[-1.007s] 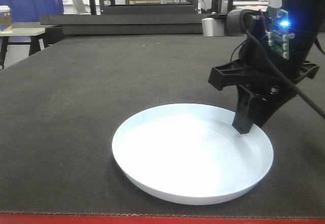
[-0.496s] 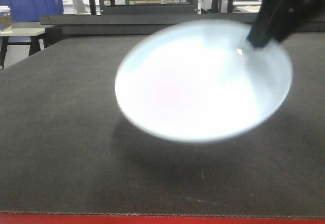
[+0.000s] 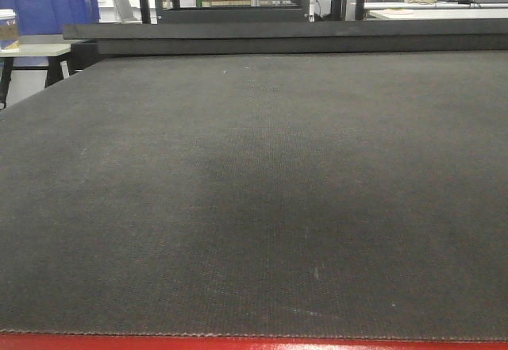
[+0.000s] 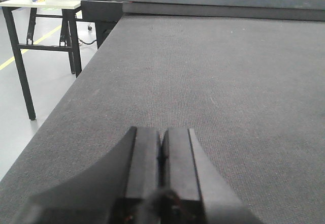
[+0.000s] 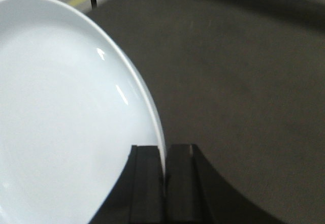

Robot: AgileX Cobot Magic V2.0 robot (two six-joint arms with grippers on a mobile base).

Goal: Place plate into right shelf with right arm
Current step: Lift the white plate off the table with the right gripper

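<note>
Dark grey woven matting [image 3: 254, 207] covers the red-edged work table [image 3: 254, 344] from near to far, and neither plate nor arm shows in the front view. The round, glossy pale blue-white plate [image 5: 61, 122] appears only in the right wrist view, filling the left half of the frame with the matting blurred behind it on the right. The right arm's black two-finger gripper [image 5: 164, 155] is clenched on the plate's low upturned rim, one finger [image 5: 147, 183] on the inner face, the other outside. A pinch at the rim looks chosen because the plate is much wider than the gripper and offers no other purchase; it also leaves the far edge free to lead into a rack. The brushed-steel right shelf is in none of the views, so the distance left cannot be told; the grasp looks made, the placing not yet done. The left arm's black gripper [image 4: 161, 137] hovers low over the matting near the table's left edge, fingers pressed together on nothing, apparently kept out of the way. A white-topped side table on black legs [image 4: 51, 3] and a blue plastic crate [image 3: 51, 9] stand at the far left.
</note>
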